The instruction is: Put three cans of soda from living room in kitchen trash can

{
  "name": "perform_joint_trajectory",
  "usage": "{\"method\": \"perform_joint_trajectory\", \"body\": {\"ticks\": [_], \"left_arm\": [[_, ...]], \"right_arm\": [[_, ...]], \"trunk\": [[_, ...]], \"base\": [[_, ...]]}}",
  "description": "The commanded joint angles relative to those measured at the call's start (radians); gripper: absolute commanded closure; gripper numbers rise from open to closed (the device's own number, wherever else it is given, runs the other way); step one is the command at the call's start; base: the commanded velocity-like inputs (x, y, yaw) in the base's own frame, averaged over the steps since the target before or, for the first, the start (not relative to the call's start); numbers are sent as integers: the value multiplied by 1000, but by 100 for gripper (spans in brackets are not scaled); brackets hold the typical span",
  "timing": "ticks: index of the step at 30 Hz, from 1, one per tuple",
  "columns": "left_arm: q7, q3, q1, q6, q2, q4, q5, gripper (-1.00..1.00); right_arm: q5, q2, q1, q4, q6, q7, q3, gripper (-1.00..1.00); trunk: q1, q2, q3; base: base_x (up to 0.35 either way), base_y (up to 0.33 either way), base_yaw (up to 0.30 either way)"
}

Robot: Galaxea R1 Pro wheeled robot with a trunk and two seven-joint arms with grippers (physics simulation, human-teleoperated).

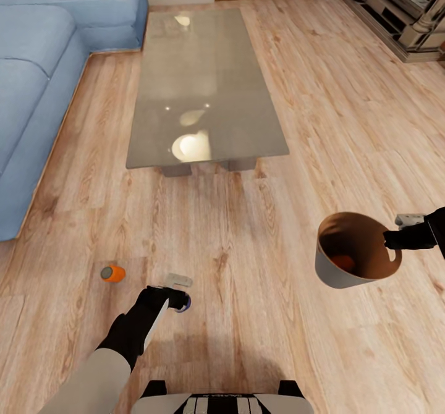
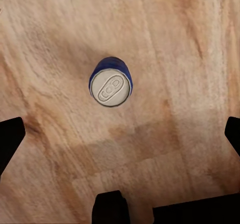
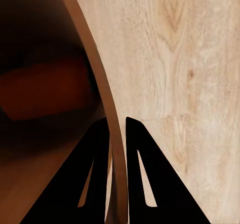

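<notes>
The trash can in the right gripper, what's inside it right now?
One orange soda can lies at the bottom of the trash can, which the right gripper pinches by the rim. The near wall hides part of the brown interior, so anything more there cannot be seen.

Head view: high, angled forward and down over wood floor (image 1: 259,266), coffee table (image 1: 204,86) and sofa (image 1: 37,80) beyond. Left wrist view: straight down, close above the blue can (image 2: 110,81) — same can (image 1: 183,303) seen from the head. Right wrist view: very close along the trash can (image 3: 107,114) wall — shared (image 1: 355,250).
</notes>
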State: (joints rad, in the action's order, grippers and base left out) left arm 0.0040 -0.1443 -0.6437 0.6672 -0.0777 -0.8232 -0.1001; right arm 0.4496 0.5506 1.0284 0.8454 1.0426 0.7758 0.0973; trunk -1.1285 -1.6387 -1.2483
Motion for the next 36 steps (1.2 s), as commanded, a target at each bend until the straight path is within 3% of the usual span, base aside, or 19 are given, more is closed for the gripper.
{"method": "perform_joint_trajectory", "body": {"ticks": [1,11,17,20,25,36], "left_arm": [[0,0,1,0,1,-30,0,-100],[-15,1,-12,22,-6,-84,1,-100],[-18,6,-112,223,-26,-100,5,-100],[-40,18,-134,271,-27,-93,6,-100],[-63,40,-144,277,-27,-91,4,-100],[-62,50,-145,276,-26,-91,3,-100]], "right_arm": [[-9,0,1,0,5,3,0,100],[-9,13,2,-1,5,3,-7,100],[-10,17,2,-2,5,3,-7,100],[-9,15,2,-6,5,3,-7,100],[-10,10,23,-9,5,3,-8,100],[-9,17,56,-12,5,3,-9,100]], "trunk": [[-4,-7,-5],[-42,-77,-52],[-65,-119,-80],[-77,-140,-94],[-96,-175,-117],[-138,-252,-169]], "base": [[0,0,0],[0,0,0],[0,0,0],[0,0,0],[0,0,0],[0,0,0]]}}
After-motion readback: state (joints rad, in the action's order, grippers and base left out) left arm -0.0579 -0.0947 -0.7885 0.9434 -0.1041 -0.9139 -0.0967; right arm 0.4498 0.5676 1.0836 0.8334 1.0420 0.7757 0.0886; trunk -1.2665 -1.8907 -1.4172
